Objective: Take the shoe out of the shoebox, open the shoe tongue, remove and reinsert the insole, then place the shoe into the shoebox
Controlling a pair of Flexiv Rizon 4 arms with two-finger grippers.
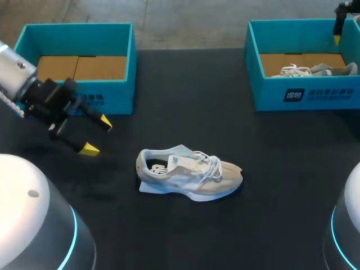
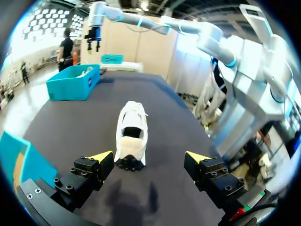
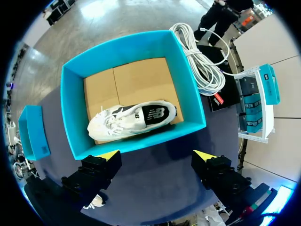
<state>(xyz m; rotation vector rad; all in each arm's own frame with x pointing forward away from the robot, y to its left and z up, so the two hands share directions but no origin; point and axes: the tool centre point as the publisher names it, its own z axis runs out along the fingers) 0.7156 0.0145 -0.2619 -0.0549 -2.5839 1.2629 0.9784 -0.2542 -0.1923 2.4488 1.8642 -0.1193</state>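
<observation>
A pale beige and white shoe (image 1: 188,174) stands on its sole in the middle of the black table, toe to the right. My left gripper (image 1: 93,135) hovers open to its left, with nothing between the fingers. In the left wrist view the shoe (image 2: 131,134) is just ahead of the open left gripper (image 2: 149,156), heel nearest. A second white shoe (image 3: 131,117) lies in the teal shoebox (image 3: 188,89) under my open right gripper (image 3: 157,154). In the head view that shoebox (image 1: 304,93) is at the back right, and the right gripper (image 1: 339,31) hangs above its far corner.
Another teal shoebox (image 1: 112,93) stands at the back left, holding only its cardboard bottom, right behind my left arm. It also shows as a teal box (image 3: 33,132) beside the left gripper's fingers. Bare black tabletop (image 1: 185,112) lies between the boxes.
</observation>
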